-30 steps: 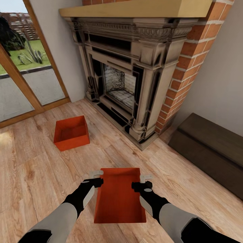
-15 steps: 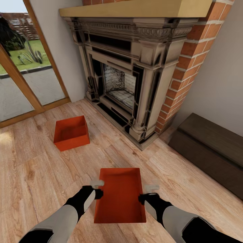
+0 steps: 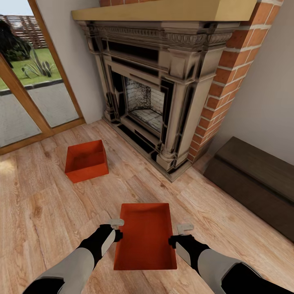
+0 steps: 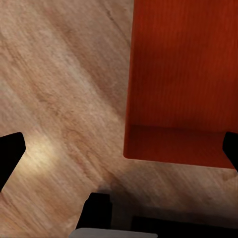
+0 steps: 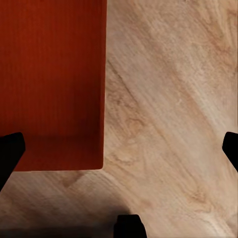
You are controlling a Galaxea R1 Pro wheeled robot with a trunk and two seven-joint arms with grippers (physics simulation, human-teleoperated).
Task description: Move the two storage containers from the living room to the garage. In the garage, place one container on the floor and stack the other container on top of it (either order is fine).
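**Mia:** Where is the near storage container (image 3: 145, 237)?

**Ben:** It lies flat on the wood-plank floor (image 3: 36, 212), in front of the fireplace (image 3: 159, 85). It is an orange-red box with no lid, and its long side points toward the fireplace.

**Mia:** Is anything holding it?

**Ben:** No. The left gripper (image 3: 113, 228) is just beside the box's left wall. The right gripper (image 3: 181, 234) is just beside its right wall. The box sits between them. I cannot tell if they touch it.

**Mia:** Are the fingers spread or squeezed?

**Ben:** Spread wide, both of them. In the left wrist view the two dark fingertips (image 4: 11, 154) sit at the far edges, with a corner of the box (image 4: 183, 84) and bare wood between them. The right wrist view looks the same, with its fingertips (image 5: 10, 151) far apart over a box corner (image 5: 52, 84) and the floor.

**Mia:** Where is the other storage container (image 3: 86, 160)?

**Ben:** It is on the floor too, nearer the fireplace and off to the left of it. It is well apart from the first box.

**Mia:** What else is near the fireplace?

**Ben:** Red bricks (image 3: 228, 65) run up its right side. A dark brown chest (image 3: 253, 183) sits to its right by the wall. Glass doors (image 3: 28, 81) are to its left, with grass outside.
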